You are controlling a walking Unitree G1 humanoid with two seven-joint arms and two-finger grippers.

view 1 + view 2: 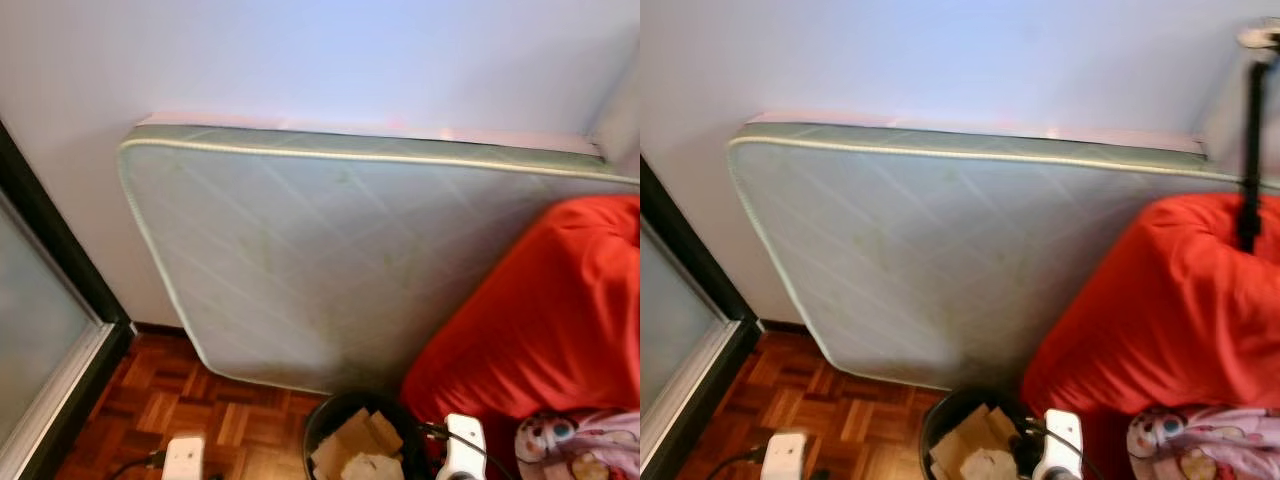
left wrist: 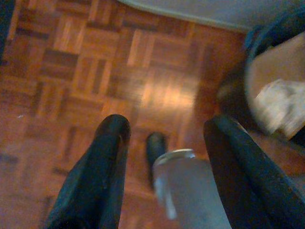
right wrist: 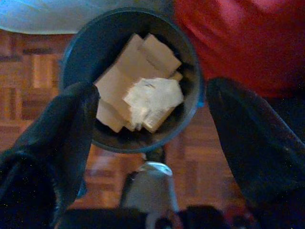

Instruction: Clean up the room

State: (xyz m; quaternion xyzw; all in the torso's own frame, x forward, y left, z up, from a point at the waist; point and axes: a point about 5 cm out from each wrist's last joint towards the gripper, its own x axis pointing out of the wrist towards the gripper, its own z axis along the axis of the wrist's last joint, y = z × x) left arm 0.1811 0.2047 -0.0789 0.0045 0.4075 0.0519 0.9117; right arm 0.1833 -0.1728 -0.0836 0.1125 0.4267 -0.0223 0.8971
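The right gripper hangs open over the bin holding cardboard and paper; the left gripper spreads open above the floor.

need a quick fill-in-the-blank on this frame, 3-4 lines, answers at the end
1. The mattress leans against the ____.
2. The bin holds cardboard and crumpled ____.
3. The right gripper hovers over the bin with its fingers ____.
4. The cover beside the mattress is ____ in colour.

Missing words: wall; paper; open; red
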